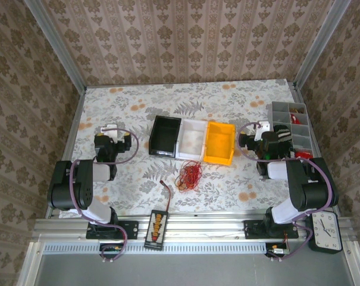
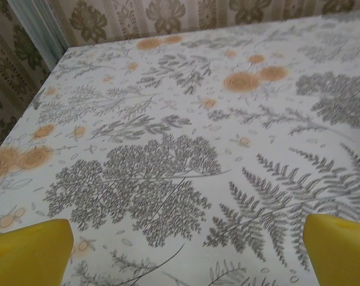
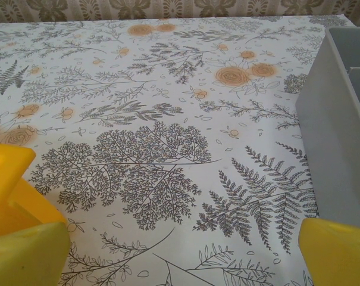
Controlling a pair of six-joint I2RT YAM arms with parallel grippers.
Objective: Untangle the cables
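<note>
– Yellow fingertips (image 2: 28, 253) sit wide apart, so your left claw (image 2: 185, 253) is spread?
– Yes, over the floral surface (image 2: 168, 119), well left of the yellow bin (image 1: 219, 143). Your right claw (image 3: 180, 253) is spread too, right of that bin, beside a grey organiser (image 3: 334, 119).
– And your cables (image 1: 189, 174)?
– One red tangle, lying on the surface just off the yellow bin's near left corner, toward your arms, well apart from both claws.
</note>
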